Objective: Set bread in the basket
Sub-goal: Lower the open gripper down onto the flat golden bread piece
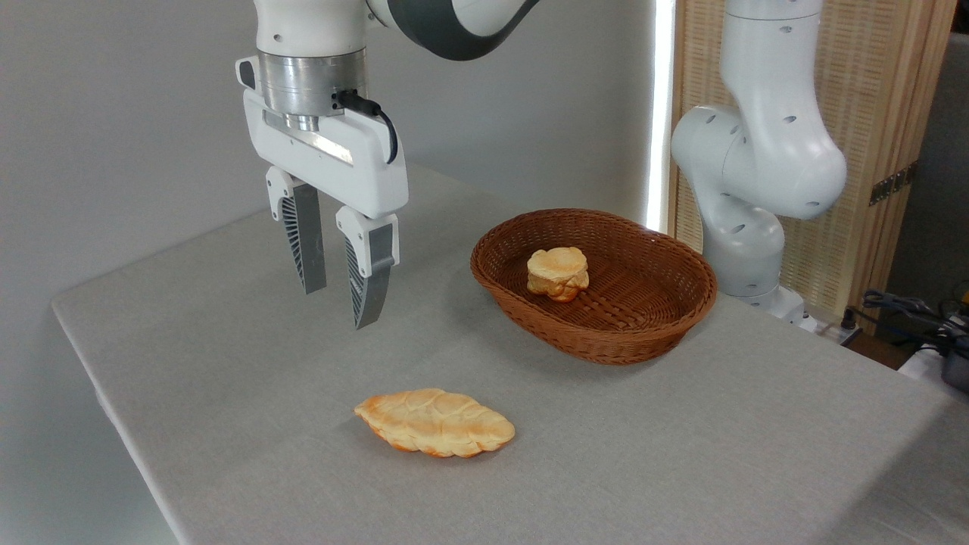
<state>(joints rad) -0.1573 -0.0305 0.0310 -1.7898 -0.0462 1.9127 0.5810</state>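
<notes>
the bread [434,422] lies flat on the table [681,454] at lower centre of the frame, well apart from the basket [606,344] at centre right. the gripper [341,306] hangs empty at upper left, fingers spread. the bread looks light, soft and crushable; a gentle pinch across its narrow middle seems best.

1 bread [434,422], 1 bun [558,272], 1 basket [606,333]

— Where's everything relative to the basket [643,333]?
— I see a bun [558,273] inside it. The bread [435,422] lies on the table [265,424], in front and left. My gripper [338,301] hangs left of it.
</notes>
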